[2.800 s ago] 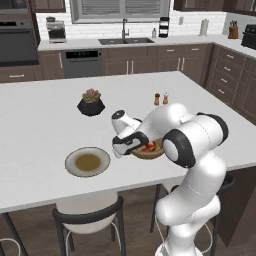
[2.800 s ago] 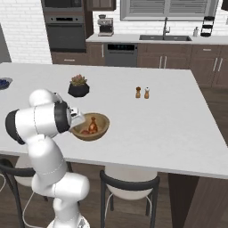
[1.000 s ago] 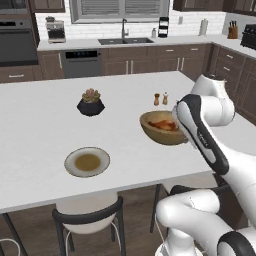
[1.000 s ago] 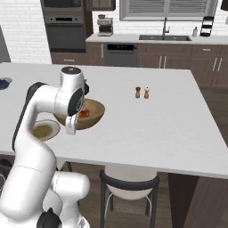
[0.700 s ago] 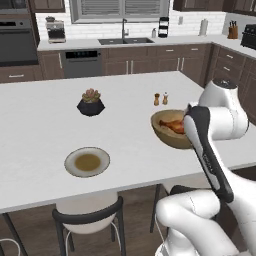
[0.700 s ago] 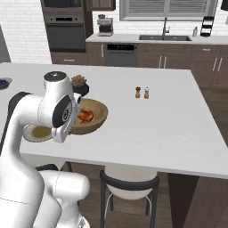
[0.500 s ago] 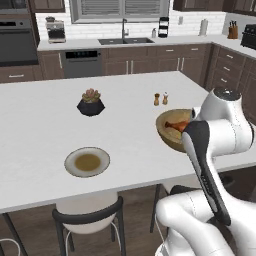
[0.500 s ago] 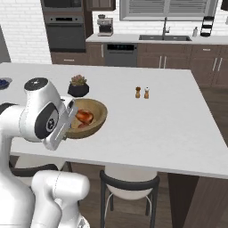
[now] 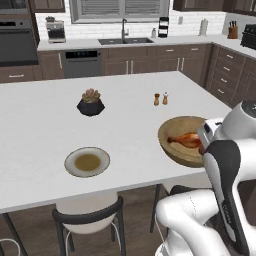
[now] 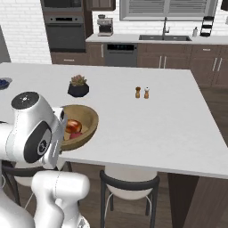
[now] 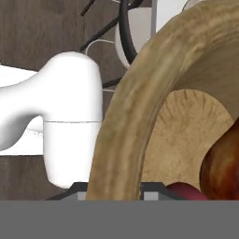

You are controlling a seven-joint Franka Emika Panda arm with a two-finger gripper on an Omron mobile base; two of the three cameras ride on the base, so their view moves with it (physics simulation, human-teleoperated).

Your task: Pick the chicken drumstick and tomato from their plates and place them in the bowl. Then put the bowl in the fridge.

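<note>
Gripper fingers (image 11: 116, 189) were clamped tight on the rim of the round, deep, light-brown wooden bowl (image 9: 181, 135), held up past the white counter's (image 9: 45, 125) edge. If it tipped, the glossy reddish-brown chicken drumstick (image 9: 184, 140) and small round red tomato (image 10: 76, 135) inside could roll out. A moment earlier the bowl was farther over the counter.

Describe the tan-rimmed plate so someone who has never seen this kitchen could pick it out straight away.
Start at the big white island counter in the middle of the kitchen. Near its front edge, above a stool, lies the tan-rimmed plate, flat, round, with a brownish centre. The wooden bowl to its right is deep and holds food; the dark pot plant behind it is small and squat.
</note>
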